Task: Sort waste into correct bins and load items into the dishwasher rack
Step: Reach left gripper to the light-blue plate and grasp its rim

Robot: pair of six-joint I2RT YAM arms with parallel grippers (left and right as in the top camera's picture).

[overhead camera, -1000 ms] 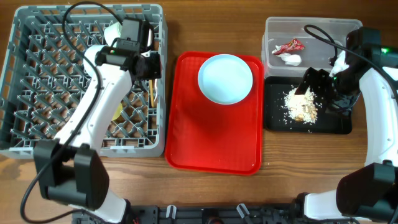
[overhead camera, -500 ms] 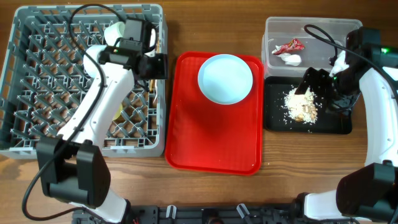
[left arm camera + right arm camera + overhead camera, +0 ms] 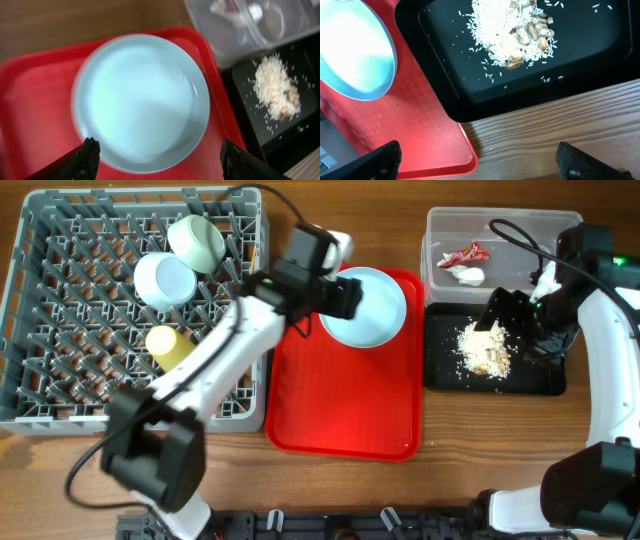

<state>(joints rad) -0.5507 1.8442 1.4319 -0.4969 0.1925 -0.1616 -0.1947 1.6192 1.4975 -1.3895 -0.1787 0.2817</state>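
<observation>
Counting by material and shape first. In hard grey plastic, one dishwasher rack (image 3: 30, 330): square, lattice-walled, bristling with upright pegs. Inside it, three smooth round vessels: one mint bowl (image 3: 197, 242) tipped on edge near the far wall, a paler second bowl (image 3: 164, 279) just beside it, and one small yellow cup (image 3: 170, 346) nearer the front.

On the glossy red tray (image 3: 340, 410), at its far end, one pale-blue plate (image 3: 372, 315): round, shallow, plain. In the clear tub (image 3: 520, 225), tall-walled and rectangular, one crumpled red wrapper (image 3: 465, 253) and one crumpled white tissue (image 3: 468, 274), close together, perhaps touching. In the shallow black tray (image 3: 540, 380), one loose heap of beige food scraps (image 3: 482, 350): fine rice-like grains around a few darker nut-like bits, with stray grains scattered over the matte floor.

Now the left gripper (image 3: 162, 162). Hangs over the left edge of the plate with jaws spread wide, one fingertip by the plate's rim, the other out beyond the opposite rim above the red tray. Grips nothing. Blurred in the wrist view, but clear of the rim.

Then the right gripper (image 3: 487, 162). Jaws even wider and empty, raised near the black tray, touching neither scraps nor tray.
</observation>
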